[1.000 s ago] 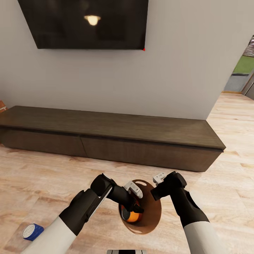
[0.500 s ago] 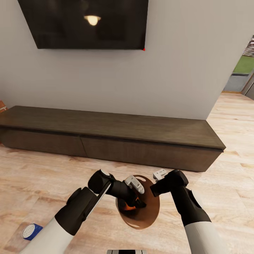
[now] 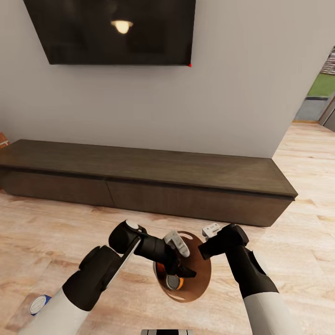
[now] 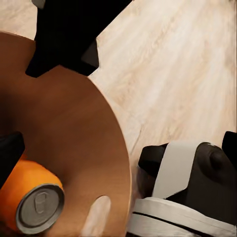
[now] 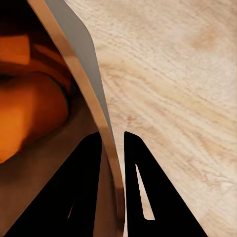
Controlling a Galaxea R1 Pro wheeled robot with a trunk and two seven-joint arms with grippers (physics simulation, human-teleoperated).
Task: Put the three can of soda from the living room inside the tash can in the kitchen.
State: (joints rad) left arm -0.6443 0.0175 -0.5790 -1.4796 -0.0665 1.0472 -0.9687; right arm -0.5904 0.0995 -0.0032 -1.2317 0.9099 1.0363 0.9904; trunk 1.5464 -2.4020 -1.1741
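Tan-walled trash can is held above the wood-plank floor in front of the long dark cabinet, tilted toward the camera. Right gripper: fingers clamped on the can's rim, one inside and one outside the wall. Left gripper reaches into the bin opening; finger state cannot be told. An orange soda can lies inside on the brown wall, grey top outward, just beside the left fingers; contact unclear. Blue can lies on the floor, well apart.
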